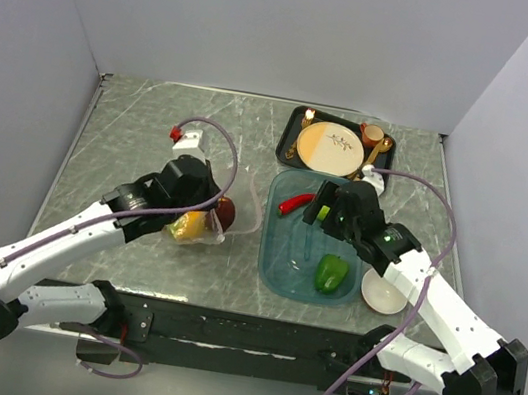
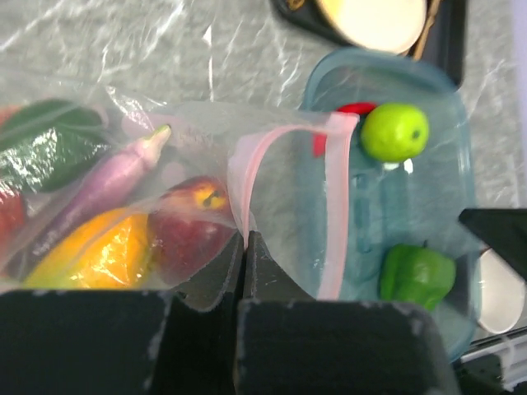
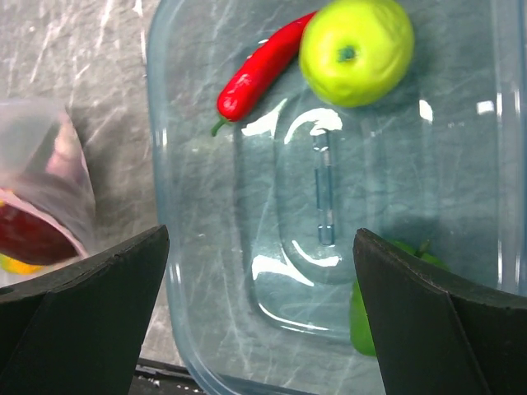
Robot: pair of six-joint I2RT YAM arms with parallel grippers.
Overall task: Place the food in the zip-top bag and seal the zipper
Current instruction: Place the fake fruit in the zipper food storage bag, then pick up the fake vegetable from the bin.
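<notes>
The clear floppy plastic zip-top bag [image 2: 280, 189] softens the outline of everything inside it. Through the film show a long purple aubergine [image 2: 107, 185], a yellow-orange piece [image 2: 90, 251], a dark red round fruit [image 2: 185, 234] and something dark green [image 2: 41, 144], which is cut off at that picture's 9 o'clock edge. In the right wrist view the green pepper [image 3: 360, 325] is mostly hidden behind a black finger, and only a corner of the bag shows at 9 o'clock. The round green apple [image 2: 395, 132] is plain to both wrist cameras, but from above the right arm covers most of it.

The left gripper [image 2: 245, 240] is closed tight, pinching the bag's film right at the pale pink zipper [image 2: 336, 206]. The strip loops away from the pinch, so the mouth stands agape. The right gripper [image 3: 262, 239] is spread wide and holds nothing, hanging over the translucent teal oval tray [image 3: 160, 164].

The bag lies on the grey marbled bench [image 1: 132, 135] at 9 o'clock of that tray, with its mouth reaching the rim; whether it rests on the rim I cannot tell. In the tray the apple and a red chilli [image 3: 259, 70] touch near 12 o'clock, and the pepper lies at about 5 o'clock. A white bowl [image 1: 383, 293] sits just beside the tray at 4 o'clock. A black tray [image 1: 288, 146] carrying a tan round plate [image 1: 323, 147] stands at 12 o'clock.
</notes>
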